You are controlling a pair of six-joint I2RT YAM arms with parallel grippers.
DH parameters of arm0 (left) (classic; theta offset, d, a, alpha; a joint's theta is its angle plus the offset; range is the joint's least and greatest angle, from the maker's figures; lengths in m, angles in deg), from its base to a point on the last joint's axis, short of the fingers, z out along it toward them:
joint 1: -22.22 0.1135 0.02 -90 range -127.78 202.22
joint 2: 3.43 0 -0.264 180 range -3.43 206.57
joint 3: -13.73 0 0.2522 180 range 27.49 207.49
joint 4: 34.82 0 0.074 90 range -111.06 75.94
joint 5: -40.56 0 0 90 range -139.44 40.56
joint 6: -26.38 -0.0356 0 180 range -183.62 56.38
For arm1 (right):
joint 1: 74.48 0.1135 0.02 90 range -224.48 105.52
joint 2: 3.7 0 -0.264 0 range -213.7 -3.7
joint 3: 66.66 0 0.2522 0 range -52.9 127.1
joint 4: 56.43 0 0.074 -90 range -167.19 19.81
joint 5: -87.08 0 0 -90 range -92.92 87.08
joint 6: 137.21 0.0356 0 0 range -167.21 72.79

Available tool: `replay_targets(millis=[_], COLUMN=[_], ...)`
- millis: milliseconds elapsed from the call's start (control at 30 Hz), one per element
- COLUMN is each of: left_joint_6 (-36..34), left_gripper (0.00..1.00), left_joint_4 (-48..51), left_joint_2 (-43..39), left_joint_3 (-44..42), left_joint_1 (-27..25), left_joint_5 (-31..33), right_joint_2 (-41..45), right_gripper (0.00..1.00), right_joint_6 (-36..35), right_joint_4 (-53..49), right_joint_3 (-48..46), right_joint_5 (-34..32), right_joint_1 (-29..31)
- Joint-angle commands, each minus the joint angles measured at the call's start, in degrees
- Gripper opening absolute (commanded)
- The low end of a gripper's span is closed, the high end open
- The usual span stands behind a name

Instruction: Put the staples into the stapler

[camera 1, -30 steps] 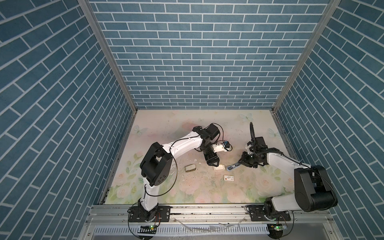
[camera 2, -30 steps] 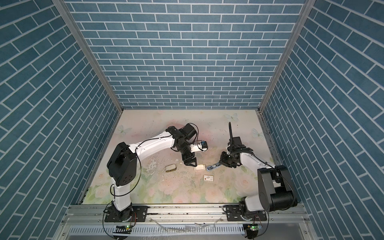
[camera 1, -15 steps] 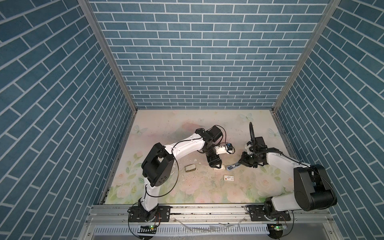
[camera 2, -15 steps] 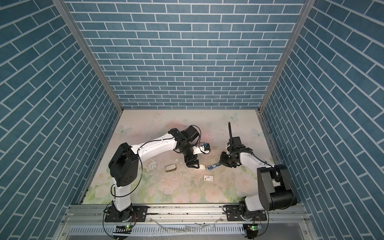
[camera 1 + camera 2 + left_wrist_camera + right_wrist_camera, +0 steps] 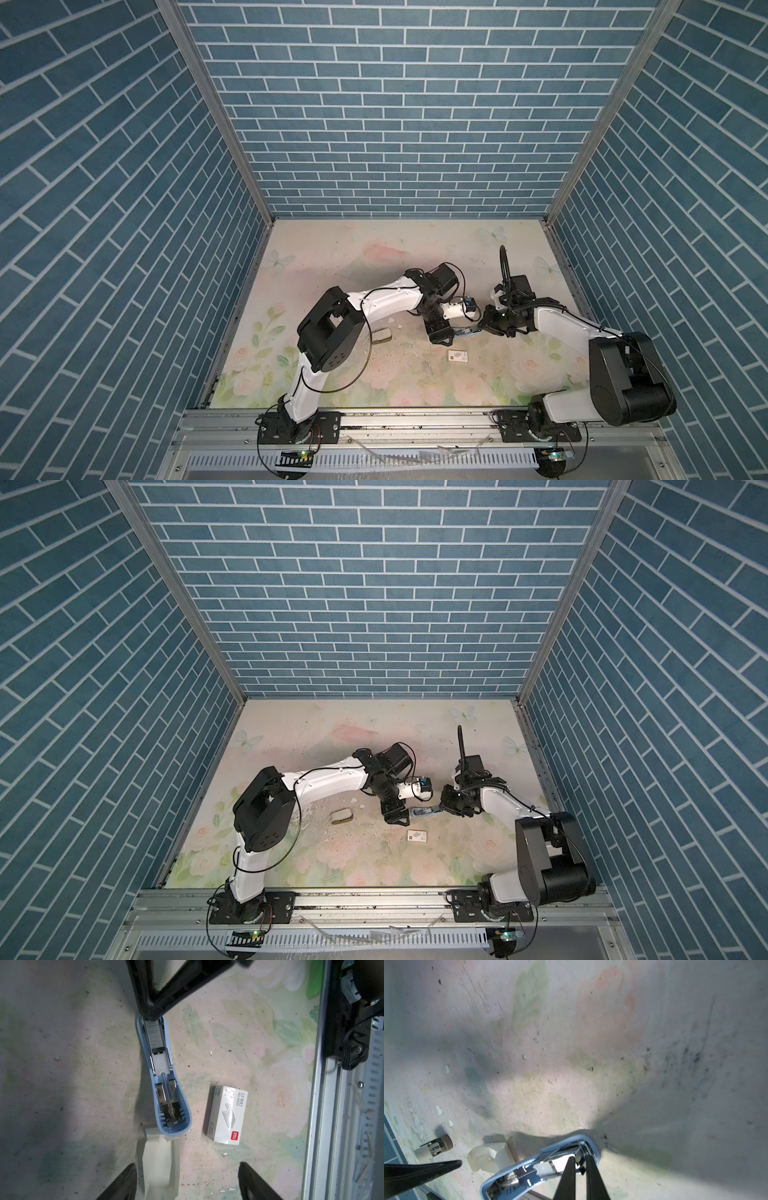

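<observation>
The blue stapler lies opened flat on the mat, its channel facing up; in a top view it shows between the two arms. The staples, a grey strip, sit in the front of that channel. My right gripper reaches down onto the strip's front end, fingers almost together with a dark bit of it between the tips. My left gripper hangs open past the stapler's rear end, touching nothing. A cream cardboard tray lies between its fingers, near one of them.
A white staple box with a red label lies beside the stapler, also in both top views. A small cream object lies further left. The metal front rail borders the mat.
My left arm has swung right and nearer, bringing its open gripper up to the stapler's rear. The right gripper's fingers have drawn slightly closer together; the stapler has turned a little, its rear end swinging away from the front rail.
</observation>
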Motion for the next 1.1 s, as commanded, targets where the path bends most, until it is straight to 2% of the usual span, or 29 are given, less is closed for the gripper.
replay_targets(millis=[0,467,867,1067], left_joint_6=[1.7,1.1,1.4,0.8], left_gripper=[0.77,0.62,0.47,0.46], left_joint_4=[-2.9,-5.7,-7.5,-7.3], left_joint_2=[1.2,4.5,4.0,3.8], left_joint_3=[0.0,0.7,0.7,0.0], left_joint_1=[-0.2,-1.0,-1.0,-1.0], left_joint_5=[0.4,1.0,2.4,2.7], right_joint_2=[0.7,2.3,2.6,1.5], right_gripper=[0.12,0.12,0.12,0.12], right_joint_6=[0.5,2.5,3.4,4.3], right_joint_4=[-1.0,0.4,2.4,4.7], right_joint_3=[-1.5,-3.3,-3.9,-3.9], right_joint_5=[-1.0,0.8,2.1,3.9], right_joint_1=[0.0,0.0,0.0,0.0])
